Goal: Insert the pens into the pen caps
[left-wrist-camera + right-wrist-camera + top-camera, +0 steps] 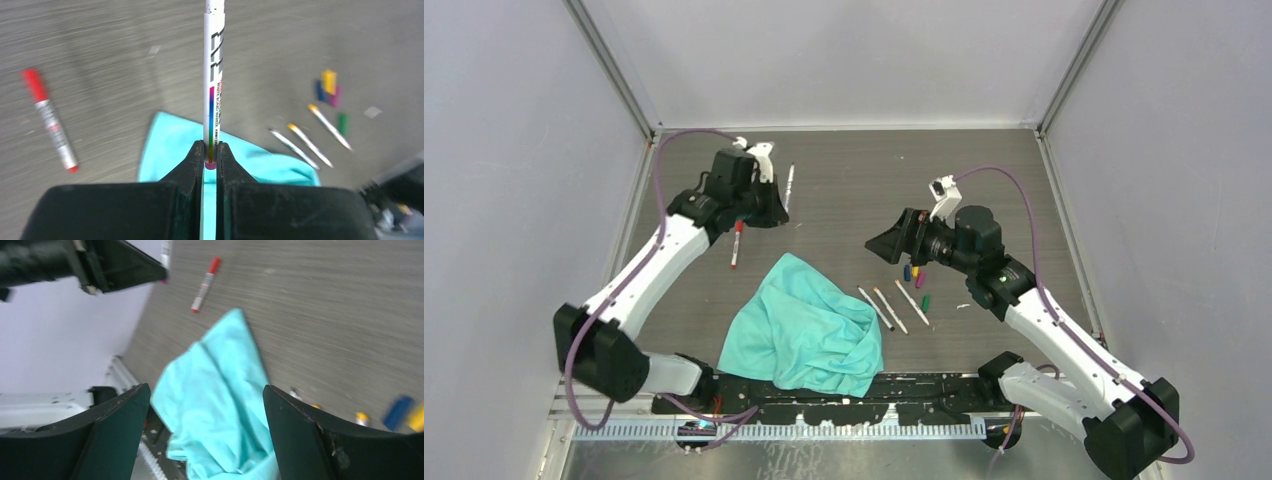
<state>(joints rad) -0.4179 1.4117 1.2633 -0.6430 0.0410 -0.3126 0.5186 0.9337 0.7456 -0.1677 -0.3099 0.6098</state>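
Note:
My left gripper (773, 207) is shut on a white pen (214, 75), gripped near its purple end and pointing away from the jaws (211, 156); it shows in the top view (790, 186). A pen with a red cap on it (737, 243) lies on the table below the left gripper. Three uncapped pens (890, 310) lie side by side right of the cloth. Blue (907, 271), yellow (914, 268), purple (920, 279) and green (925, 301) caps lie beside them. My right gripper (886, 245) is open and empty, raised left of the caps.
A crumpled teal cloth (809, 325) lies at the near middle of the table, touching the leftmost loose pen. Grey walls close in the table on the left, right and back. A slotted rail (824, 428) runs along the near edge.

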